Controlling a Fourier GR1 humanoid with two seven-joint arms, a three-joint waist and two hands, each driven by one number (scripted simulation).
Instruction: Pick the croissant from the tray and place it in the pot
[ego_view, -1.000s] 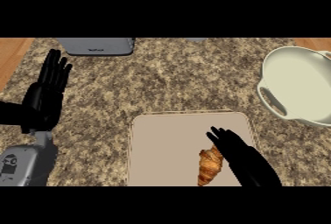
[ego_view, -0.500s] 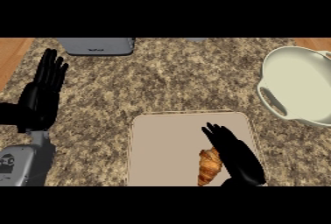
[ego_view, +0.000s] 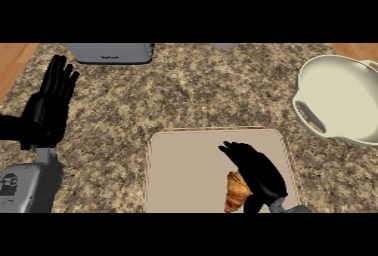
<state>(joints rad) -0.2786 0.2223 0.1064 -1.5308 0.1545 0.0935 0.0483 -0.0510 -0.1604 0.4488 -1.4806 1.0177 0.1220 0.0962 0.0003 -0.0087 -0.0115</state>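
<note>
A golden-brown croissant (ego_view: 235, 192) lies on the beige tray (ego_view: 184, 170) near the lower edge of the head view. My right hand (ego_view: 255, 170) hovers over the tray just right of the croissant, its fingers bending down and covering the pastry's right side. They have not closed round it. The cream pot (ego_view: 343, 100) stands at the right edge, a handle facing the tray. At the left edge my left hand (ego_view: 48, 107) rests open with its fingers up.
A grey appliance (ego_view: 111, 52) sits at the back of the speckled granite counter (ego_view: 192, 95). Wooden surface (ego_view: 15, 57) shows at the far left and at the top right corner.
My right hand has slid left and back toward the croissant, and its fingers have begun to bend over it. The left hand has barely shifted.
</note>
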